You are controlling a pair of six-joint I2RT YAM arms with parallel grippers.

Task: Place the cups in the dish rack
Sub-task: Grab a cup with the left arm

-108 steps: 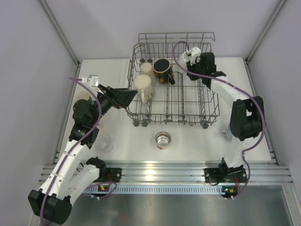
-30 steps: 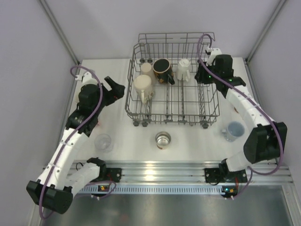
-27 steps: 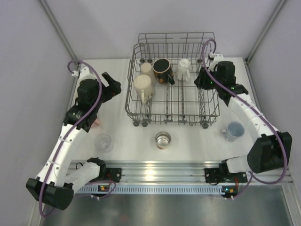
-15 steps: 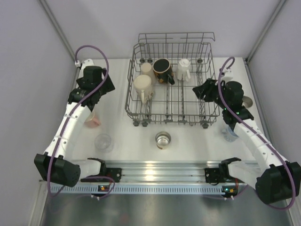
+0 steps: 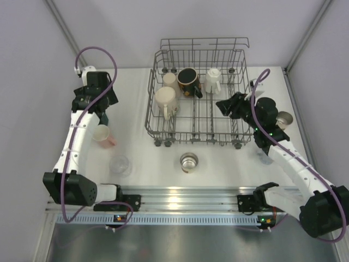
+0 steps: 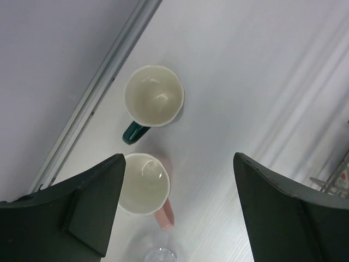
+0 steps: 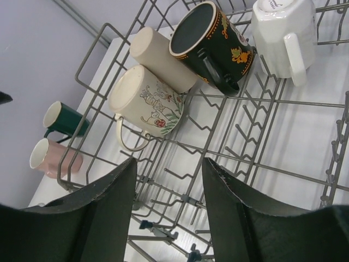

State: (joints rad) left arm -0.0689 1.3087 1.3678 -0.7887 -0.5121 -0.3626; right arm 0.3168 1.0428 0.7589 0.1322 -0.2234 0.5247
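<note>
Left gripper (image 6: 177, 161) is spread wide and empty. The pink cup (image 6: 143, 184) sits at its 7 o'clock, with the green mug (image 6: 154, 96) just beside that. Centre over one rim before you descend. Right gripper (image 7: 169, 164) is parted and empty over the dish rack (image 5: 215, 117). The overhead view hides the green mug, and it alone shows the steel cup (image 5: 189, 161).

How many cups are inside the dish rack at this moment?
4. A plain cream cup in the far-left corner of the dish rack; a cream mug with drawings just nearer; a black mug to their right; then a white mug. Its right side is partly covered.
</note>
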